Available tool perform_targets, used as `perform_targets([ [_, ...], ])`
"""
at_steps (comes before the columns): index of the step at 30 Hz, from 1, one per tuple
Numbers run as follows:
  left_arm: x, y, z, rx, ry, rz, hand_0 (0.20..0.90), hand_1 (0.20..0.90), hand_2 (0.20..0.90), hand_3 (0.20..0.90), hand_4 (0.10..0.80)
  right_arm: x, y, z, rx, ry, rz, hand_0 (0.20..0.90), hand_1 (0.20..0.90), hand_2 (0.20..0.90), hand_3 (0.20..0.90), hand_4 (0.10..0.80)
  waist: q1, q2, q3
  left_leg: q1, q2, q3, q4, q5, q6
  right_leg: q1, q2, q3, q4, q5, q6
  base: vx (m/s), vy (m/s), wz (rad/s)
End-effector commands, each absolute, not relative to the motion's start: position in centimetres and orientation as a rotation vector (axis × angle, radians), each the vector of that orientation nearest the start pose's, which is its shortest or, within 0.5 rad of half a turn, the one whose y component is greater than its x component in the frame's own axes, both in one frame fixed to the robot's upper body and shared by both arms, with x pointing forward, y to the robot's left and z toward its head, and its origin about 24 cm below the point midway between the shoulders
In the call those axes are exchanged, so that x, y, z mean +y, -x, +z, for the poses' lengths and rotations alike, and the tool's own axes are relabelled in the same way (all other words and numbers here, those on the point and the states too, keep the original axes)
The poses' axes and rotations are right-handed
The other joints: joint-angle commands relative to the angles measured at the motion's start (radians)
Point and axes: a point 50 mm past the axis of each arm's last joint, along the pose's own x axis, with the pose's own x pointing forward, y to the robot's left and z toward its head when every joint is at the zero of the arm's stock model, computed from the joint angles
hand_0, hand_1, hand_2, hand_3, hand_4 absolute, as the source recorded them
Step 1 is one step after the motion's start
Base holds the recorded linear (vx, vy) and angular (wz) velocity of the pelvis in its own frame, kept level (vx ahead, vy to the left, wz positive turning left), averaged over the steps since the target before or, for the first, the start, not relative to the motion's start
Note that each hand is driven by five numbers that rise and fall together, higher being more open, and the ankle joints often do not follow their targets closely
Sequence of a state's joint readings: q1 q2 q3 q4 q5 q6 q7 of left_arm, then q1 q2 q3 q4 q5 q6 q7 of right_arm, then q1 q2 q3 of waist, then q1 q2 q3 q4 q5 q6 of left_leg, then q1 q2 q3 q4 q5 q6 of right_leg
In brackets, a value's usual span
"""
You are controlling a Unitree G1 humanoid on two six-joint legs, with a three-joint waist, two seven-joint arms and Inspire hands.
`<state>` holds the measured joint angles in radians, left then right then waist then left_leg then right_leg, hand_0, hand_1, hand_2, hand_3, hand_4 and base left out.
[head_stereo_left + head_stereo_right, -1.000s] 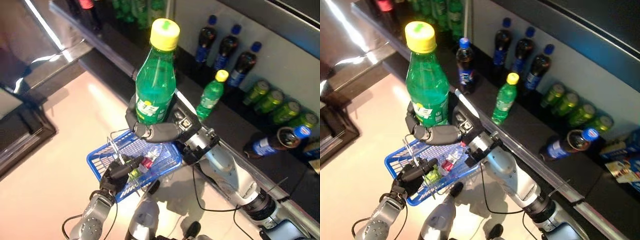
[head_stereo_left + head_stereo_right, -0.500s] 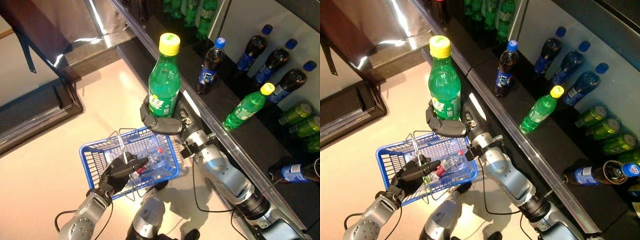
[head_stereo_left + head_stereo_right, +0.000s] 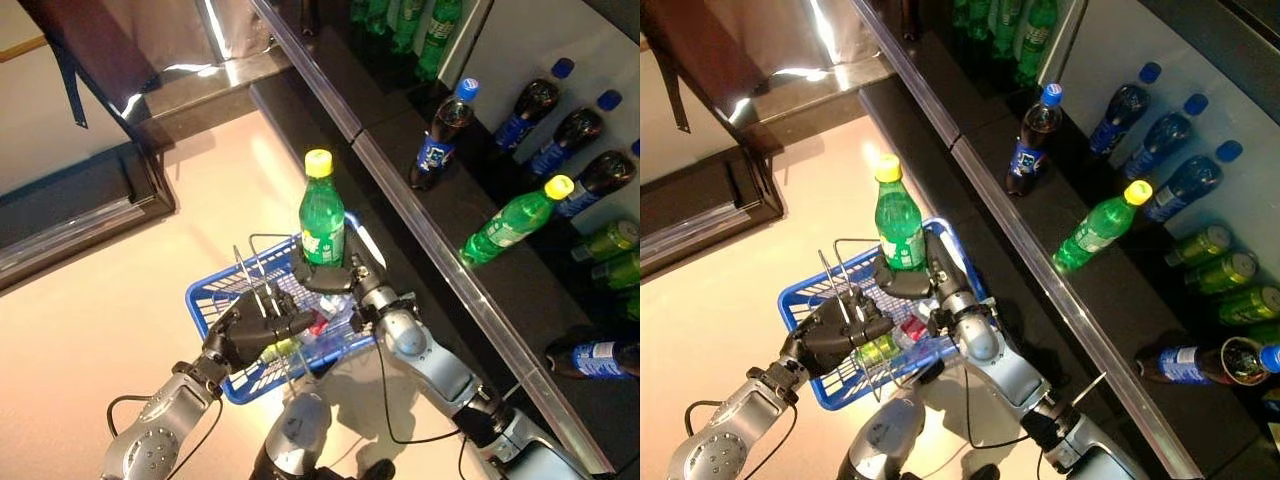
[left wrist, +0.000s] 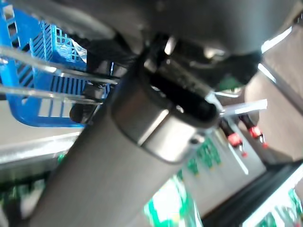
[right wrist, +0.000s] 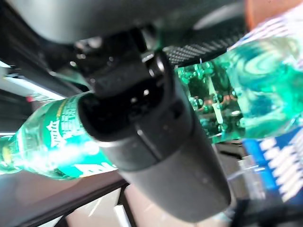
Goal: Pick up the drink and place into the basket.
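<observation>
Green plastic drink bottle with a yellow cap (image 3: pixel 321 223) stands upright over the blue wire basket (image 3: pixel 222 300), right hand (image 3: pixel 331 274) fingers curled round it; left hand (image 3: pixel 250 329) grips the handles. Release remains.

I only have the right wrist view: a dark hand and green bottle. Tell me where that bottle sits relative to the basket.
Observer: The green bottle is upright over the blue basket's far right corner, its base down at the rim.
Operator: Confirm what holds the basket.
Observer: The left hand is curled round the wire handles.
Operator: Report whether the basket is empty.
Observer: No, small items already lie in it, one with a red part.
Operator: Check the grip from above.
Observer: The right hand wraps the bottle's lower body; the yellow cap is clear.
</observation>
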<state>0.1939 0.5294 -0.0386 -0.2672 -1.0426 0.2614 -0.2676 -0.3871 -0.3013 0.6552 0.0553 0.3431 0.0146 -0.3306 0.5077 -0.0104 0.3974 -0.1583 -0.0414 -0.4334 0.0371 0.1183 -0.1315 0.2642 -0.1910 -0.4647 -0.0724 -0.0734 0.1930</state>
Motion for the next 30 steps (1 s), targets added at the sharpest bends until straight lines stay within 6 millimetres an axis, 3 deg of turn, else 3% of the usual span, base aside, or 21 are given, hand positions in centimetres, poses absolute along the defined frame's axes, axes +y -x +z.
perform_targets([
  [1,17.1,-19.7,18.8,-0.545,0.493,-0.882,0.3,0.3,0.3,0.2,0.1,-1.2,-26.0,10.3,-0.261,-0.048,0.463,0.3,0.3,0.3,0.2,0.1,-0.004,0.015,-0.237,0.066,0.064,0.014,-0.032,0.017,0.02,-0.056,-0.011,-0.005,0.107,0.024,-0.082,0.044,-0.032,0.03],
  [10,17.7,-18.6,22.9,-0.77,0.26,-0.968,0.3,0.3,0.3,0.2,0.1,-1.0,-26.0,4.8,-0.054,0.019,0.407,0.3,0.3,0.3,0.2,0.1,0.025,-0.002,-0.232,0.072,0.071,0.003,-0.036,-0.005,0.012,-0.048,0.002,-0.007,0.118,-0.007,-0.083,0.071,-0.058,0.09],
  [16,17.4,-17.9,24.5,-0.877,0.192,-1.032,0.3,0.3,0.3,0.2,0.1,-1.3,-25.4,0.9,0.134,0.054,0.38,0.3,0.3,0.3,0.2,0.1,0.032,-0.009,-0.231,0.07,0.068,-0.006,-0.034,-0.011,0.008,-0.05,0.001,-0.016,0.117,-0.005,-0.078,0.036,-0.028,0.02],
  [21,17.0,-17.8,25.4,-0.936,0.152,-1.041,0.3,0.3,0.3,0.2,0.1,-1.0,-25.1,-0.4,0.173,0.163,0.42,0.3,0.3,0.3,0.2,0.1,0.03,-0.016,-0.236,0.075,0.072,-0.002,-0.04,-0.013,0.006,-0.049,0.001,-0.014,0.113,-0.002,-0.076,0.029,-0.019,0.09],
  [30,16.0,-17.4,25.9,-0.974,0.093,-1.146,0.3,0.3,0.3,0.2,0.1,-1.2,-24.8,-3.5,0.415,0.074,0.392,0.3,0.3,0.3,0.2,0.1,0.038,-0.021,-0.246,0.08,0.069,-0.012,-0.048,-0.01,0.009,-0.045,0.002,-0.019,0.116,-0.005,-0.076,0.007,-0.001,0.01],
])
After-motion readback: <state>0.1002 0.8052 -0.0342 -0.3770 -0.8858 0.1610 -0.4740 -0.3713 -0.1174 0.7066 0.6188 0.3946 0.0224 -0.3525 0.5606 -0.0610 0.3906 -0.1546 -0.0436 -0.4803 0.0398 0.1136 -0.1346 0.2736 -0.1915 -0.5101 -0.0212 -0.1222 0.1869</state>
